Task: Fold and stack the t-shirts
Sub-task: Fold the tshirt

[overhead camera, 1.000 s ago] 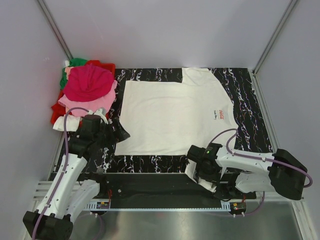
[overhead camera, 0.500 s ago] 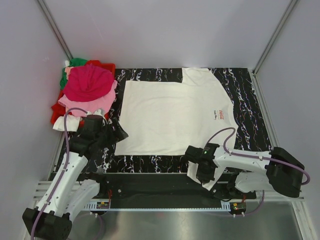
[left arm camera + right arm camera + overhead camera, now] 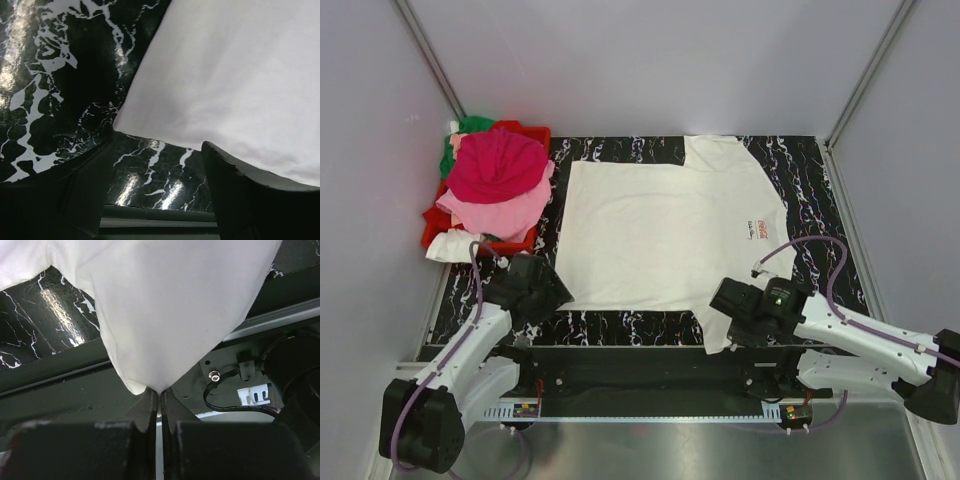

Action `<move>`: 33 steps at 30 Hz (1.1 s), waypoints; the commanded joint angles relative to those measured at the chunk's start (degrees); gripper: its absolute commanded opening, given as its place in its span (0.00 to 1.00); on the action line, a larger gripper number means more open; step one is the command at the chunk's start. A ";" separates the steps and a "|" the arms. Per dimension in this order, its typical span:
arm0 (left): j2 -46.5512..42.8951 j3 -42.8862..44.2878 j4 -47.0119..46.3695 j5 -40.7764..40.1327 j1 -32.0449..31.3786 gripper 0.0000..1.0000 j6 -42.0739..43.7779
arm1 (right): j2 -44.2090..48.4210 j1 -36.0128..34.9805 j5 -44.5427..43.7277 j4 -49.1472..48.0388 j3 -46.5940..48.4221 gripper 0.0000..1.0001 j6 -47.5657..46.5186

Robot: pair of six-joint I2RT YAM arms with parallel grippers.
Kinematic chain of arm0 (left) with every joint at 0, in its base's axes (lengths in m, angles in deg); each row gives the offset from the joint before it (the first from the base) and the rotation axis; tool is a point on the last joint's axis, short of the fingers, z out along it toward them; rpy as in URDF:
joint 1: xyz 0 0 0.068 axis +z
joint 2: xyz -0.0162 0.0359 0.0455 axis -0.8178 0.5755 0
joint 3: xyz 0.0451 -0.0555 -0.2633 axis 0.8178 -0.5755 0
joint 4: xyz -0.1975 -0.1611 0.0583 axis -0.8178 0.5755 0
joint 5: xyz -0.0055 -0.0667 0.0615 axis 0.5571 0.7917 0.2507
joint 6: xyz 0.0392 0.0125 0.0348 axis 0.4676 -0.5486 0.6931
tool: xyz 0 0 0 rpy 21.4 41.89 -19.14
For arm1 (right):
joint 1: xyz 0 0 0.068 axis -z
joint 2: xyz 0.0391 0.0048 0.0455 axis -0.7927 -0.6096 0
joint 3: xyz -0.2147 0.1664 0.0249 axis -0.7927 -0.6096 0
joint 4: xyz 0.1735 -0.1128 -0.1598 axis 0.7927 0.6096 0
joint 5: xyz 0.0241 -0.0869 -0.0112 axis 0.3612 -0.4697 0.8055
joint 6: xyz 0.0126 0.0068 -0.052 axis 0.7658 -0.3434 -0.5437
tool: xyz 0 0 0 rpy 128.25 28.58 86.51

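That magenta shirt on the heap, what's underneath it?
A pink shirt, with green cloth and a red bin peeking out beneath; anything deeper is covered.

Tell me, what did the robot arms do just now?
The right gripper snapped shut on the white t-shirt's near sleeve tip. The left gripper slid nearer, to the shirt's near left corner, jaws open. The near sleeve was lifted, the rest of the shirt stayed flat; the colourful pile didn't move.

white arms [image 3: 865, 330], black joints [image 3: 772, 303], purple cables [image 3: 817, 239]
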 commanded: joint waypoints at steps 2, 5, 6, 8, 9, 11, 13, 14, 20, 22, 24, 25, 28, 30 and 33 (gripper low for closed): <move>0.76 -2.88 -6.55 -5.56 -0.21 0.74 -3.75 | 2.22 -0.47 -4.35 5.76 0.99 0.00 2.03; 2.86 -3.68 -8.40 -7.14 -0.21 0.69 -3.67 | 4.15 -0.55 -4.70 6.47 0.46 0.00 2.38; 3.39 -3.76 -8.76 -8.02 -0.21 0.68 -3.58 | 4.50 -0.47 -4.79 6.47 0.46 0.00 2.73; 4.79 -4.03 -10.16 -8.46 -0.21 0.66 -3.32 | 5.64 -0.47 -5.05 7.17 0.64 0.00 2.82; 5.24 -4.29 -10.86 -8.29 -0.21 0.65 -3.23 | 5.91 -0.47 -5.31 7.43 0.72 0.00 2.99; 6.29 -4.91 -12.36 -8.03 -0.21 0.54 -3.14 | 6.52 -0.55 -5.40 8.13 0.72 0.00 3.26; 6.74 -5.26 -13.15 -7.33 -0.21 0.32 -2.97 | 7.05 -0.55 -5.67 9.01 0.72 0.00 3.61; 6.56 -5.35 -13.15 -7.06 -0.21 0.25 -3.14 | 7.14 -0.47 -5.75 9.19 0.72 0.00 3.61; 0.35 -3.42 -8.60 -4.87 -0.21 0.00 -2.97 | 9.51 -0.47 -7.16 12.53 2.04 0.00 6.07; -2.39 -2.19 -4.22 -3.81 -0.21 0.00 -3.05 | 10.74 -0.55 -7.86 14.89 3.18 0.00 7.47; -6.26 -1.22 -2.61 -2.94 -1.44 0.00 -4.02 | 11.36 -0.55 -9.00 16.91 5.46 0.00 8.52; -7.05 -0.87 -1.39 -2.23 -1.79 0.00 -4.80 | 11.80 -0.47 -9.44 17.45 6.34 0.00 8.79; -7.50 2.73 1.51 0.32 -1.88 0.00 -4.46 | 10.58 -0.47 -12.08 18.41 10.29 0.00 8.01; -6.63 5.45 3.01 -0.03 -1.88 0.00 -3.41 | 8.82 -0.47 -14.96 19.12 13.90 0.00 6.70; -3.29 11.34 4.42 -0.64 -1.80 0.00 -0.69 | 5.04 -0.29 -19.27 19.04 18.55 0.00 4.24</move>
